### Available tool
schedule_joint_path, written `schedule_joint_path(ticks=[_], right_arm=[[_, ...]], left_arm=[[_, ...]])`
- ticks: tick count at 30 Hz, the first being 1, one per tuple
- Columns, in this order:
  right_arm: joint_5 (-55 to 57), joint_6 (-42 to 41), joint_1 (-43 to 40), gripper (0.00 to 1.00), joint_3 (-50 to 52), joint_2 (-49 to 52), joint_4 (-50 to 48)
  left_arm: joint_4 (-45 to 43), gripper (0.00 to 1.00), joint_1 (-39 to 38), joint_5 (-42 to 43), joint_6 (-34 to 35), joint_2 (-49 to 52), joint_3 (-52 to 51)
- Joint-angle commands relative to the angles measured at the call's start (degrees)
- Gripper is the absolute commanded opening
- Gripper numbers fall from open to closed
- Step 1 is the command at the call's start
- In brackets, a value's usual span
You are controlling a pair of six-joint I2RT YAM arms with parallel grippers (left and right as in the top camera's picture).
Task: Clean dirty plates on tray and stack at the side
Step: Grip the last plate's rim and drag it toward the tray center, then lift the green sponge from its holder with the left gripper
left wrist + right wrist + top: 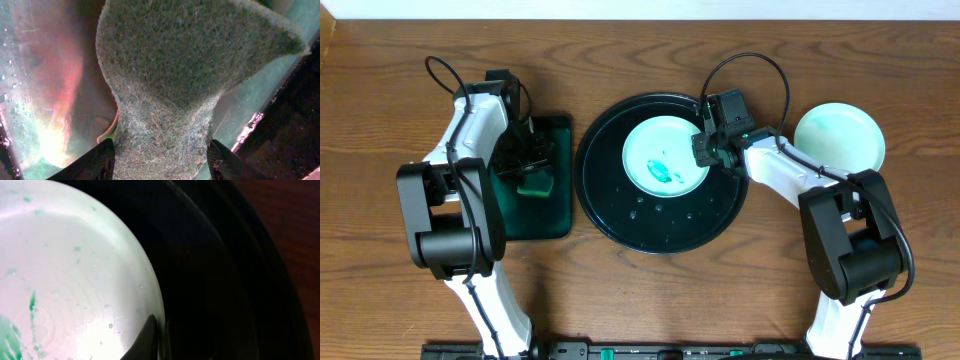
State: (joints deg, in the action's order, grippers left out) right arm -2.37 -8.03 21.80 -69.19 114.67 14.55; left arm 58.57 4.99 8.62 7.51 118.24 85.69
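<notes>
A white plate with teal smears lies on the black round tray. A second, clean pale-aqua plate lies on the table at the right; I see no third plate. My right gripper is at the smeared plate's right rim. In the right wrist view one finger lies on the inside of the plate rim, and the other is lost against the dark tray. My left gripper is part open around a green sponge over the green tray.
The rectangular dark green tray stands just left of the black tray, nearly touching it. Water drops lie on the black tray in front of the plate. Both arm bases stand near the front edge of the wooden table.
</notes>
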Motion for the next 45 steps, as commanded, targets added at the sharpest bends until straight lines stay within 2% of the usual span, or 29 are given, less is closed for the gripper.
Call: schedule_joint_path(ticks=[1,3,5,7,9,10,13,14,15,18,19,20,23,33,35,37,38,39,40,45], right_arm=[[-1.99,-3.15,0.7,0.01,0.61,1.97,4.15],[-2.01,-5.09,0.76,0.01,0.61,1.49,7.3],[-2.71,-6.29,0.96,0.01,0.61,1.03,10.58],[-3.17,-6.99,1.46,0.01,0.61,0.68,13.33],[-3.72,-6.97,2.16,0.01,0.61,0.59,15.19],[-3.72,-6.97,2.58,0.01,0.61,0.59,15.89],[-3.69,-6.95,3.82,0.01,0.61,0.59,17.42],[-3.72,-6.95,4.24,0.01,0.61,0.59,17.84],[-3.72,-6.95,4.68,0.01,0.61,0.59,18.08],[-3.69,-6.88,6.05,0.01,0.61,0.59,17.99],[-3.65,-6.69,6.38,0.01,0.61,0.59,17.68],[-3.65,-6.69,6.43,0.01,0.61,0.59,17.55],[-3.48,-6.45,6.29,0.01,0.61,0.59,16.5],[-3.54,-6.97,5.97,0.01,0.61,0.61,14.56],[-3.56,-6.97,6.01,0.01,0.61,0.61,14.6],[-3.74,-6.95,6.01,0.01,0.61,0.61,14.56],[-3.72,-6.93,5.99,0.01,0.63,0.63,14.32],[-3.72,-6.45,5.99,0.01,0.63,0.66,14.01],[-3.69,-5.7,6.01,0.01,0.63,0.74,13.53],[-3.72,-5.62,6.01,0.01,0.68,0.72,10.56]], left_arm=[[1.01,0.6,0.02,-0.24,0.33,-0.57,-0.35],[1.2,0.58,-0.04,-0.07,0.33,-0.57,-0.35],[1.18,0.46,-0.15,-0.09,0.33,-0.57,-0.35],[1.05,0.42,-0.2,-0.09,0.33,-0.57,-0.35],[0.61,0.24,-0.2,-0.09,0.33,-0.57,-0.35],[0.39,0.08,-0.2,-0.11,0.31,-0.57,-0.35],[-0.63,0.08,-0.2,-0.09,0.33,-0.57,-0.35],[-1.11,0.13,-0.2,-0.09,0.31,-0.55,-0.35],[-1.53,0.13,-0.2,-0.11,0.31,-0.55,-0.35],[-3.32,0.42,-0.2,-0.11,0.31,-0.31,-0.35],[-4.13,0.57,-0.2,-0.11,0.31,-0.22,-0.35],[-4.59,0.62,-0.2,-0.11,0.31,-0.13,-0.35],[-5.46,0.63,-0.2,-0.11,0.31,-0.13,-0.35],[-7.96,0.61,-0.2,-0.11,0.31,2.03,-0.35],[-8.39,0.51,-0.2,-0.09,0.33,3.23,-0.35],[-8.35,0.31,-0.26,-0.09,0.33,5.05,-0.35],[-8.28,0.25,-0.31,-0.04,0.35,5.55,-0.35],[-8.11,0.12,-0.37,0.0,0.33,6.05,-0.35],[-8.07,0.07,-0.42,0.17,0.33,6.36,-0.39],[-8.11,0.07,-0.85,3.17,0.31,6.21,-0.39]])
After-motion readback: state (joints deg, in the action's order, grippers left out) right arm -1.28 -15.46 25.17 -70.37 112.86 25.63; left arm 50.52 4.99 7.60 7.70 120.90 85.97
